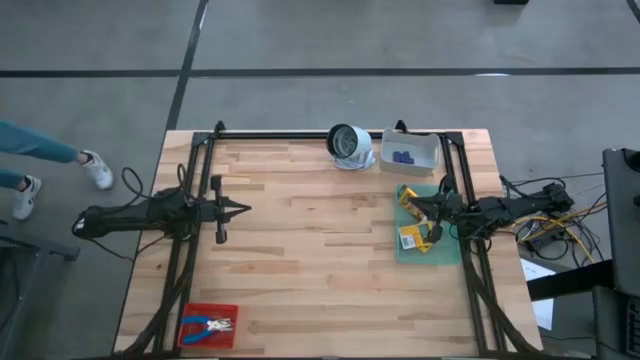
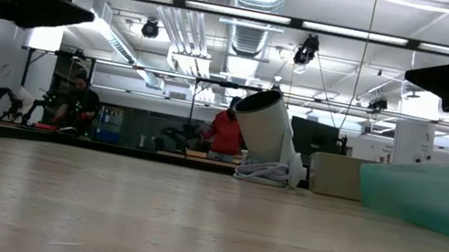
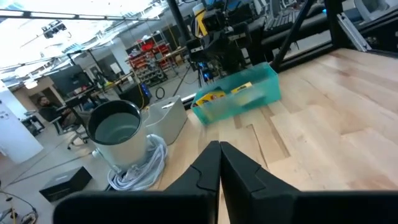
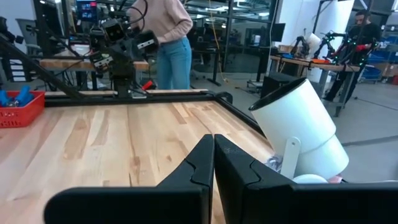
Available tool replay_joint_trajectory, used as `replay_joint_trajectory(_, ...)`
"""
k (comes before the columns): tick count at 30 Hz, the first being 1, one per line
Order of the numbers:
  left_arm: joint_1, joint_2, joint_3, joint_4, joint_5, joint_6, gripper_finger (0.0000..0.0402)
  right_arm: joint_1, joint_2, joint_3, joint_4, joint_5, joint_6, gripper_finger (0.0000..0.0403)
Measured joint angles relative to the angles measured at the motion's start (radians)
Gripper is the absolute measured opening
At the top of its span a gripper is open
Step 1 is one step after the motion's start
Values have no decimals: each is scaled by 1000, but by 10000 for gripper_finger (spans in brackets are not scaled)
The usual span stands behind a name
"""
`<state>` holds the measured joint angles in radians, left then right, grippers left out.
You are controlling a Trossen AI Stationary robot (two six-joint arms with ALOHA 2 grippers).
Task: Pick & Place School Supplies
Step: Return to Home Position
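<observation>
In the green bin (image 1: pixel 447 252), on the right side of the counter (image 1: pixel 320 265): yellow-and-green crayon boxes (image 1: pixel 410 238), two plainly seen, both lying flat. One at the bin's far end, turned diagonal to the walls; the other near the middle, roughly square to them. Part of the bin hidden under the right arm, so no telling of a third box.

Just beyond the green bin, at the far edge: a white bin (image 1: pixel 433 148) with a few small purple pieces (image 1: pixel 403 156) clustered inside. Too small to tell which way any of them points.

Well apart, at the near left corner: a red tray (image 1: pixel 192 312) holding the blue-handled tool (image 1: pixel 214 325), long axis along the tray's length. Which end points where cannot be told.

Beside the white bin, toward the middle of the far edge: a white-grey round object (image 1: pixel 348 143), tilted, with a coil of white cable at its foot.

Right gripper (image 4: pixel 212 142) held high over the green bin, pointing toward the middle of the counter, fingers pressed together on nothing.

Left gripper (image 1: pixel 244 210) on the left side, raised, facing the right one across bare wood, fingers closed and empty.
</observation>
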<state>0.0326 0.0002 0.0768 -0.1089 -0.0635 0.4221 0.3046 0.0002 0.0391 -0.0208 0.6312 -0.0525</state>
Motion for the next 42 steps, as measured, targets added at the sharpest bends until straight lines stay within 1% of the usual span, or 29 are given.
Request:
replay_joint_trajectory(6,0,0,-1,3,-2,-40,7,0,2,0,0,0,-34,8)
replay_joint_trajectory(10,0,0,-1,3,-45,-50,9,0,2,0,0,0,-97,8)
replay_joint_trajectory(13,0,0,-1,2,-51,-60,15,0,2,0,0,0,-136,8)
replay_joint_trajectory(42,0,0,-1,0,-51,-59,21,0,3,0,0,-1,-132,8)
